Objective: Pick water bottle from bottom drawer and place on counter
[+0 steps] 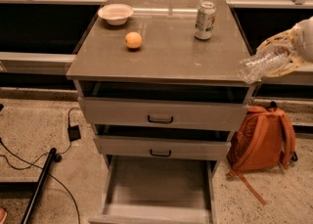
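Water bottle (pixel 260 64) hangs in the air at the right edge of the scene, lying nearly flat, its free end just over the front right corner of the counter (pixel 166 59) – off the surface, not resting on it. The gripper (pixel 282 53) is clamped around the bottle's other end, its pale fingers closed on the crinkled plastic. On the counter stand a soda can (pixel 205 20), an orange (pixel 133 40) and a white bowl (pixel 116 13). The bottom drawer (pixel 156 184) is pulled out – plain grey inside. An orange backpack (pixel 261 139) leans beside the cabinet.
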